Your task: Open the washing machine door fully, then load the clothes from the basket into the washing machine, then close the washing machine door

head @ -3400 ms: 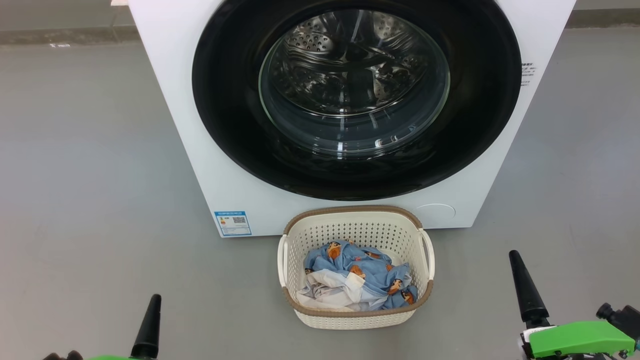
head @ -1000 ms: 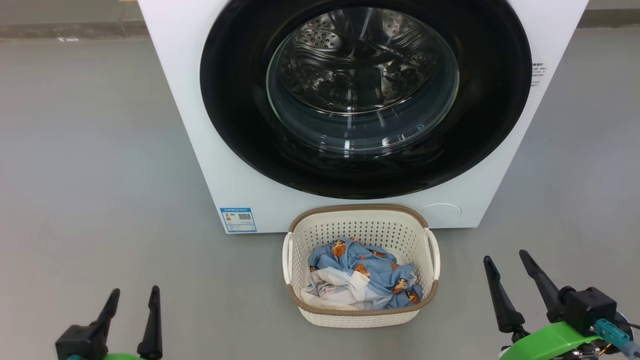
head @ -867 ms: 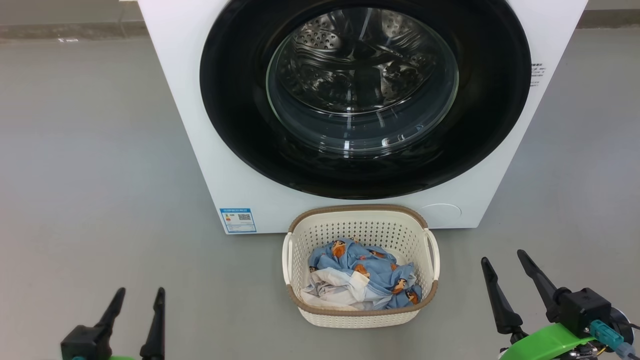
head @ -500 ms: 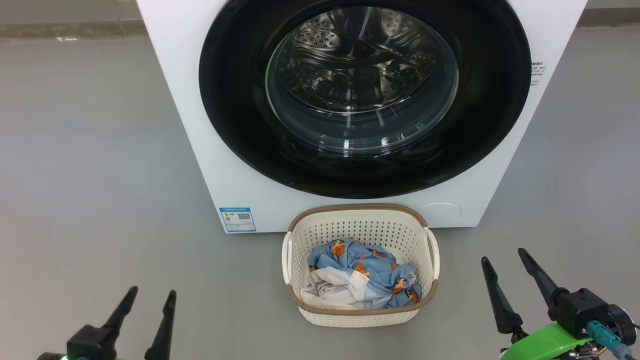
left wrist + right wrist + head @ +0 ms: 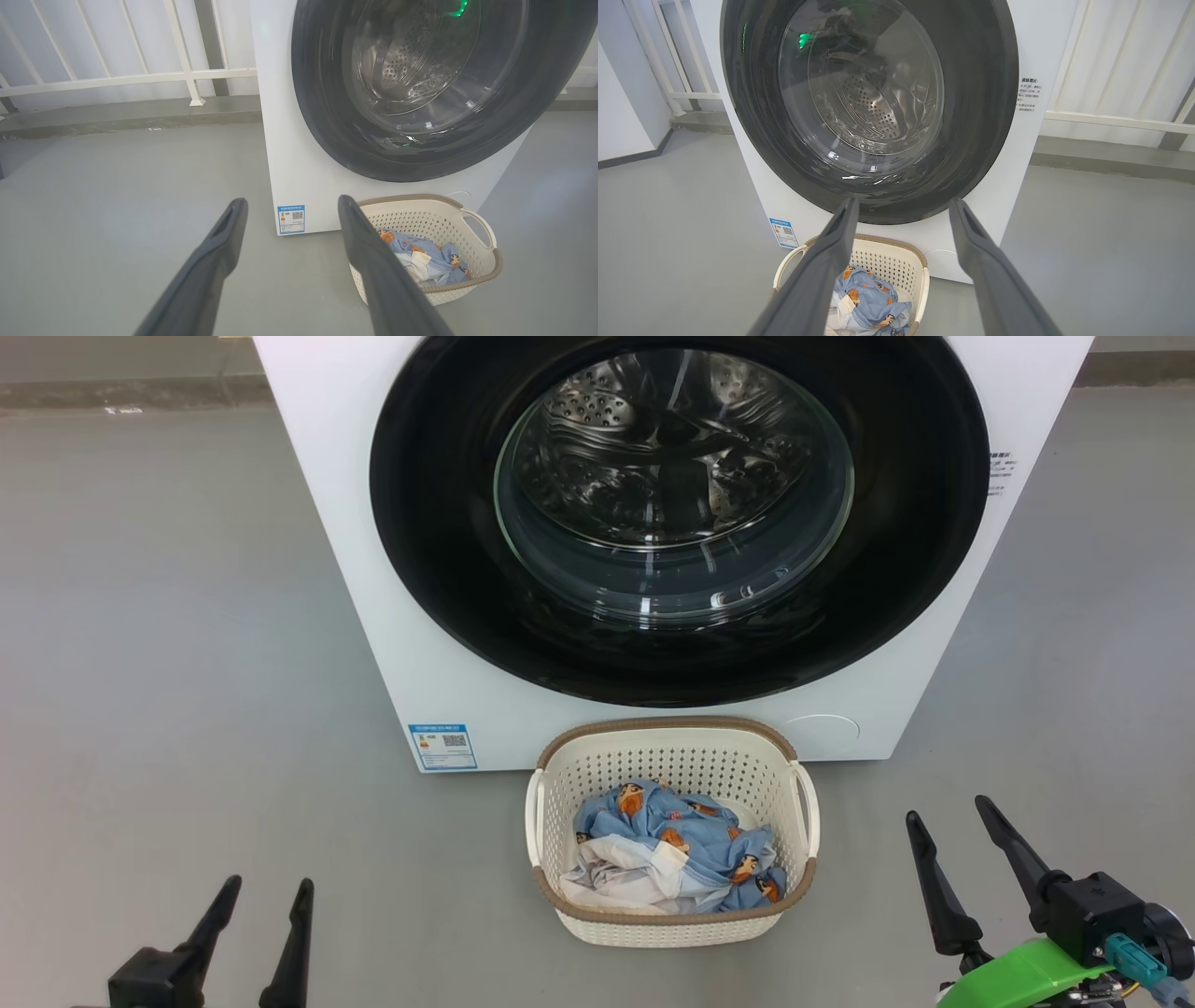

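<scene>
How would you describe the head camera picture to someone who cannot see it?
A white front-loading washing machine, its round black door shut, stands on a grey floor with a cream basket of blue printed clothes in front. The left gripper and right gripper sit in the bottom corners, fingers spread, empty.

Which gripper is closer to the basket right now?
The right gripper: its open fingers stand just off the right side of the basket, while the left gripper, also open, sits farther out on the other side.
</scene>
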Tool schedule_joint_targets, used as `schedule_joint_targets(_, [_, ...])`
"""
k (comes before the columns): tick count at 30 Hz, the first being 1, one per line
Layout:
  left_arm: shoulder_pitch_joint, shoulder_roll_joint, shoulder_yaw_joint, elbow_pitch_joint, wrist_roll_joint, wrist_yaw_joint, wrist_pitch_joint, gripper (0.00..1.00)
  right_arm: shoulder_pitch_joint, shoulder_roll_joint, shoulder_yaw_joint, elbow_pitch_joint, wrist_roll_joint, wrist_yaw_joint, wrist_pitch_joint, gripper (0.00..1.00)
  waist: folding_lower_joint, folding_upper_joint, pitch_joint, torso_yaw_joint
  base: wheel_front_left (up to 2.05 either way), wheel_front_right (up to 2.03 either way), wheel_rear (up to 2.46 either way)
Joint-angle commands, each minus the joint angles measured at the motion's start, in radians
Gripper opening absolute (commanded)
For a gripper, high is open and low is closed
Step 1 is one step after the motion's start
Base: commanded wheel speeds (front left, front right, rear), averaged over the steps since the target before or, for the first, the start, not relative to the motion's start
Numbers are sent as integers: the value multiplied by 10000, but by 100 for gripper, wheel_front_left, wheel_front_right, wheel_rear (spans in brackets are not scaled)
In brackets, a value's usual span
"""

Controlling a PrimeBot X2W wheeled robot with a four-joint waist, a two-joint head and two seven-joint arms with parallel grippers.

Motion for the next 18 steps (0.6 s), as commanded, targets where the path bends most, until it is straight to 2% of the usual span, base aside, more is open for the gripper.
schedule_joint_targets(1, [-228, 154, 375, -176, 41, -14, -136, 100, -214, -56, 265, -280, -78, -11, -120, 100, 0, -1, 3, -4, 0, 0, 0])
schedule_joint_targets(18, [-243, 162, 312, -204, 46, -14, -136, 100, -212, -59, 315, -339, -71, -11, -120, 100, 0, -1, 35, -64, 7, 7, -13])
